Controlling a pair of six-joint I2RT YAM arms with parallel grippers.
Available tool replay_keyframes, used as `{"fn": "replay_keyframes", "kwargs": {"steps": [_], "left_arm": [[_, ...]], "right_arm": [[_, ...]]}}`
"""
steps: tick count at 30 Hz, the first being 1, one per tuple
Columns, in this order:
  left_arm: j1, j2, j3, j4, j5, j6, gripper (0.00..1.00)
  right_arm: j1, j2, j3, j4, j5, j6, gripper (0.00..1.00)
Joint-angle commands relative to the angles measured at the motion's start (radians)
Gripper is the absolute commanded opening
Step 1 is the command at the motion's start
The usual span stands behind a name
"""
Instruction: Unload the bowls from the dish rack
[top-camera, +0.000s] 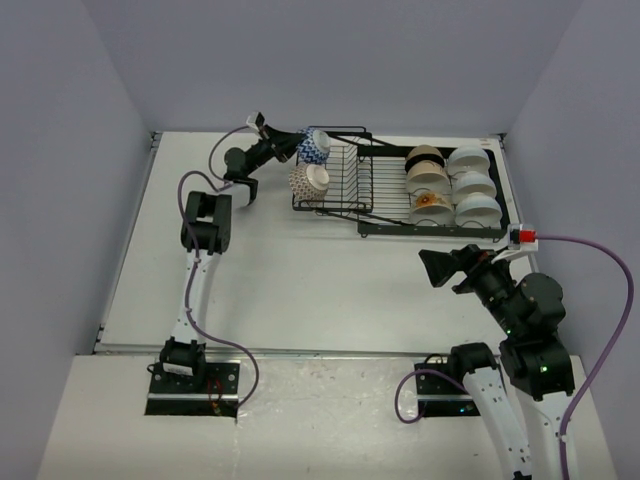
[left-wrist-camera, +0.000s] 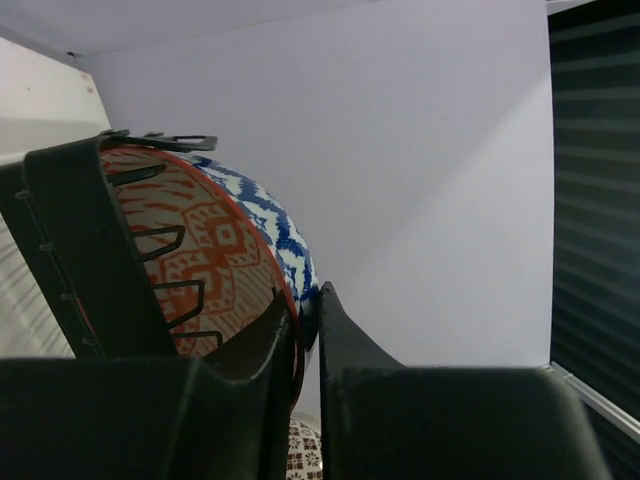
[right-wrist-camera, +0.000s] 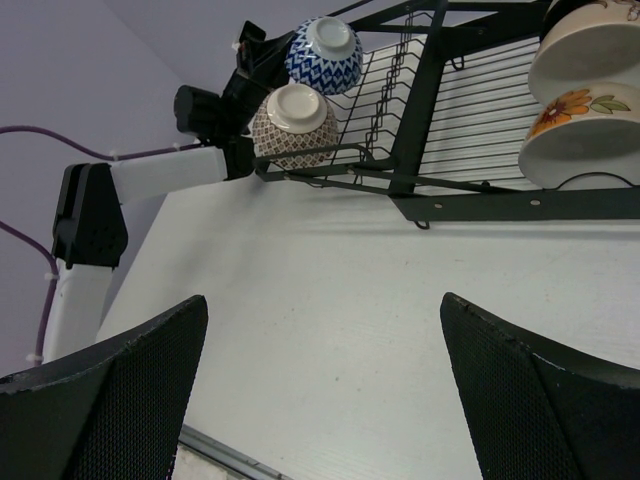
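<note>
At the far left corner of the dish rack (right-wrist-camera: 500, 205), my left gripper (left-wrist-camera: 305, 300) is pinching the rim of the blue-and-white bowl (left-wrist-camera: 230, 250). One finger is inside the bowl, on the orange pattern. The other finger is outside, on the blue pattern. The gap between them is thin, with just the rim in it. The bowl stands on its edge in the upright wire slots, with its open side turned to my arm.

Just beside it, at the near left corner of the rack, a red-brown bowl (top-camera: 310, 180) stands in the slots too. I am not touching that one. At the right end of the rack, six more bowls (top-camera: 472, 183) sit in two rows on the flat tray.

My right gripper (right-wrist-camera: 322, 310) hangs over the table (top-camera: 300, 290), near the near right corner of the rack. Its fingers are wide apart and hold nothing.

I think this is the grab step for the blue-and-white bowl. Every bowl I can see is in the rack, so the job looks close to its start.

Next, I think I need to lift the bowl straight up out of the wires, not sideways, so it does not catch. I only hold the thin rim, so I must squeeze well, or the bowl may tip. Then I can set it down on the table, left of the rack.
</note>
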Motion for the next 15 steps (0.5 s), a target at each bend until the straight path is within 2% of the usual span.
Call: {"fn": "replay_keyframes", "kwargs": {"steps": [1,2,15], "left_arm": [[-0.005,0.01,0.037,0.05,0.007,-0.067,0.04],[-0.005,0.01,0.04,0.048,0.005,-0.069,0.0],[-0.011,-0.047,0.186,0.022,-0.003,-0.04,0.0]], "right_arm": [[0.004,-0.012,0.029,0.012,0.013,-0.004,0.99],[0.004,-0.011,0.029,0.014,0.012,-0.004,0.99],[0.004,-0.005,0.029,0.02,0.01,-0.004,0.99]]}}
